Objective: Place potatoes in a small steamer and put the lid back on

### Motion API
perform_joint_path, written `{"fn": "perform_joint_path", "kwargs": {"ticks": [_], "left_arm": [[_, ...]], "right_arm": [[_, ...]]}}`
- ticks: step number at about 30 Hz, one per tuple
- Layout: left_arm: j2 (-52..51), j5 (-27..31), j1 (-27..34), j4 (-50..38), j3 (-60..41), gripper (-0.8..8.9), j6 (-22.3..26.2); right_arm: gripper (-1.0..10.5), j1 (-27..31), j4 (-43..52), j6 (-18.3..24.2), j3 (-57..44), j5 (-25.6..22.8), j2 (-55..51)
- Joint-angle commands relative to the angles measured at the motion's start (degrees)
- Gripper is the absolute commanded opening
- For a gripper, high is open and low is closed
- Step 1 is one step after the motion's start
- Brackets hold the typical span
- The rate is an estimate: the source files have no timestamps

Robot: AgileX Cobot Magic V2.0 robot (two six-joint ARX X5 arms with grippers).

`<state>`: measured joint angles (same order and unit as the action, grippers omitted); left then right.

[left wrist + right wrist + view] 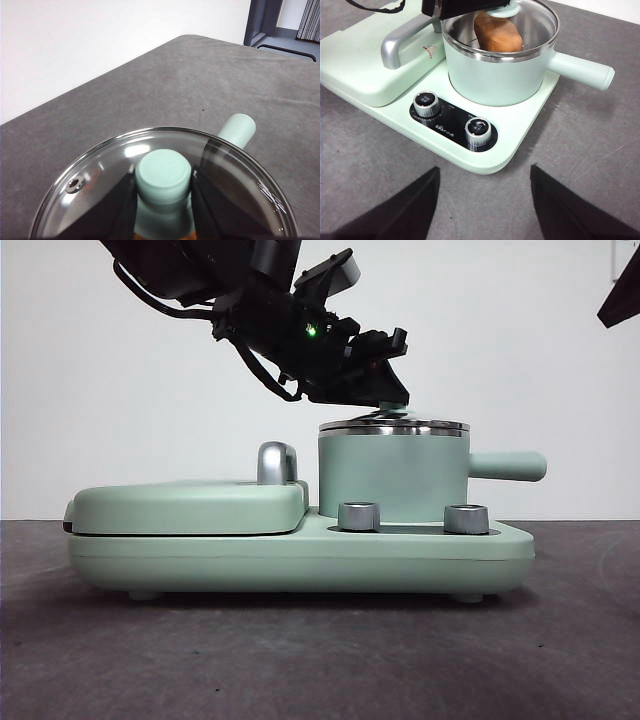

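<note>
The small steamer (392, 475), a mint-green pot with a steel rim and a side handle (508, 466), stands on the cooker base. The orange-brown potato (497, 32) lies inside it, seen through the glass in the right wrist view. The clear-glass lid (100, 175) lies at the pot's rim (394, 427), slightly tilted. My left gripper (164, 197) comes down from the upper left and is shut on the lid's green knob (164, 175). It also shows in the front view (385, 385). My right gripper (485, 200) is open and empty, over the table in front of the cooker.
The mint-green cooker base (300, 552) carries a flat griddle lid (190, 505) with a chrome handle (275, 462) to the left of the pot. Two steel dials (359, 516) (466, 518) sit on its front. The right arm shows as a black tip (622, 295) at the top right.
</note>
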<state>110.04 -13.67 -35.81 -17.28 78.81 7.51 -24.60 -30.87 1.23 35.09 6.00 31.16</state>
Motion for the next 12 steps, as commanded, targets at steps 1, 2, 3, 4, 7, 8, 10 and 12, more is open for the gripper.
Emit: {"fn": "perform_joint_path", "kwargs": {"ticks": [1, 2, 3, 4, 7, 8, 10, 12], "left_arm": [[1.77, -0.37, -0.76, 0.07, 1.51, 0.13, 0.59], [1.77, -0.37, -0.76, 0.04, 1.51, 0.36, 0.59], [1.75, -0.35, -0.76, 0.04, 1.51, 0.85, 0.57], [1.73, -0.35, -0.76, 0.02, 1.51, 1.53, 0.46], [1.53, -0.35, -0.74, 0.17, 1.51, 3.24, 0.09], [1.36, -0.33, -0.74, 0.44, 1.51, 3.35, -0.13], [0.87, -0.33, -0.74, 1.27, 1.51, 3.36, -0.76], [-0.07, -0.33, -0.74, 2.78, 1.51, 3.36, -2.03]], "right_arm": [[2.8, -0.28, 0.13, -0.46, 0.09, -0.07, 0.2], [2.8, -0.28, 0.13, -0.46, 0.09, -0.07, 0.2], [2.8, -0.28, 0.09, -0.46, 0.09, -0.07, 0.2], [2.8, -0.28, -0.02, -0.46, 0.09, -0.07, 0.2], [2.8, -0.28, -0.5, -0.5, 0.09, -0.07, 0.2], [2.8, -0.28, -0.59, -0.52, 0.09, -0.07, 0.2], [2.8, -0.28, -0.92, -0.59, 0.09, -0.07, 0.2], [2.8, -0.28, -0.98, -0.61, 0.09, -0.07, 0.17]]}}
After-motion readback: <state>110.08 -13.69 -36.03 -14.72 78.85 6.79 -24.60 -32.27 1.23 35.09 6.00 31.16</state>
